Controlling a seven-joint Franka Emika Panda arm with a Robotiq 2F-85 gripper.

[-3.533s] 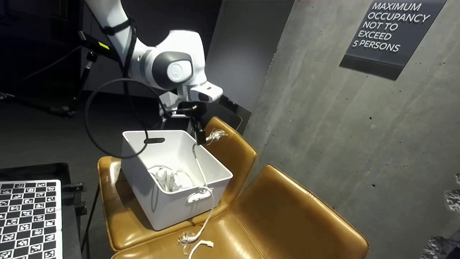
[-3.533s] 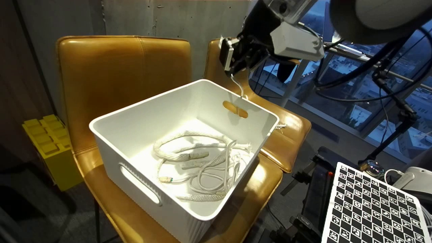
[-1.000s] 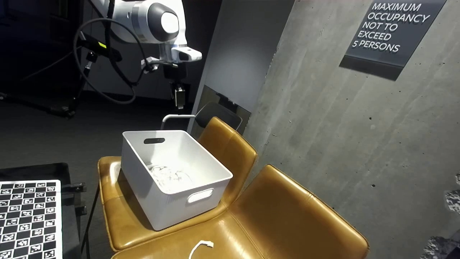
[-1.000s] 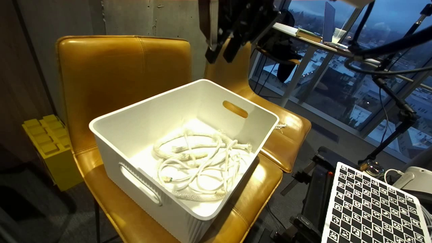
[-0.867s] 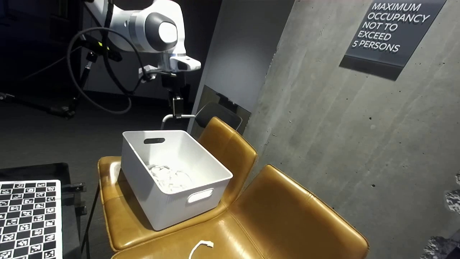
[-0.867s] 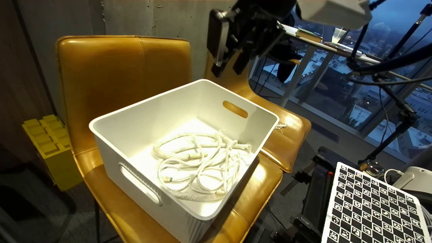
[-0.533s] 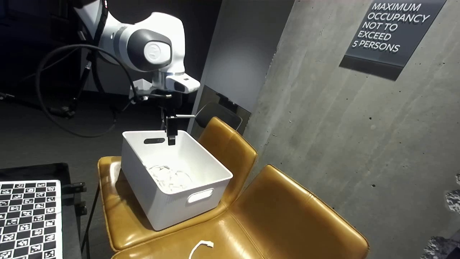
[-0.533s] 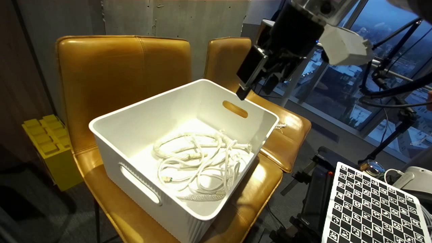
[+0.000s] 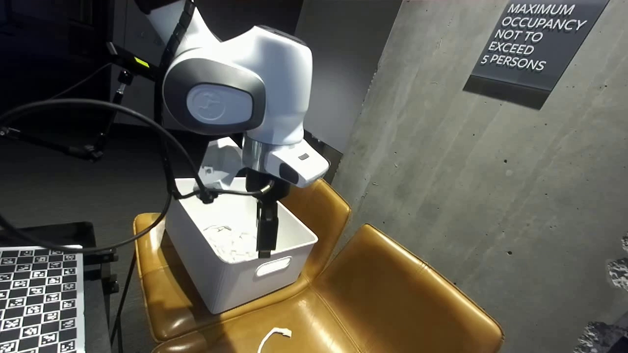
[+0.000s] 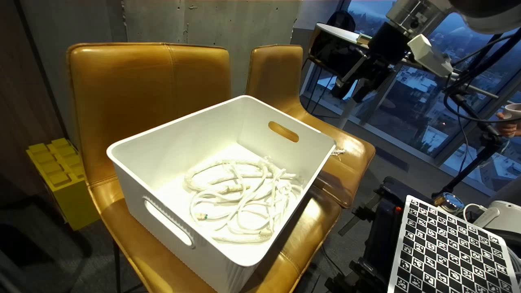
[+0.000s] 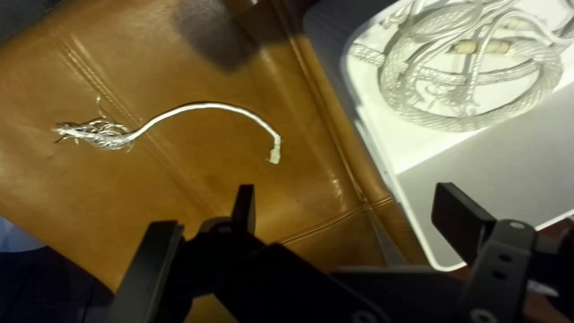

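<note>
**Tangle (image 10: pixel 245 200) in the bin (image 10: pixel 183 140), one rope (image 11: pixel 202 105) on the seat (image 11: pixel 296 179)**

We find the hand (image 11: pixel 350 208) released: its fingers stand wide apart with nothing between them. It hangs over the seat, near the bin; in the wrist view one finger shows against the tan seat and the other against the bin's inner wall. We see it touching nothing, though its height above the rope is hard to judge.

The rope lies in an arc on the seat next to the chair (image 10: pixel 146 89) that carries the bin, frayed at one end and blunt at the other. Both exterior views show us only one end of it.

In the bin, the tangle is pale and loosely coiled, its strands crossing so much that we cannot count the pieces; we see none hanging over the rim.

As to progress, we judge that most is done: the tangle is already inside. What is left, as far as we can find, is the rope on the seat, not yet gripped.
</note>
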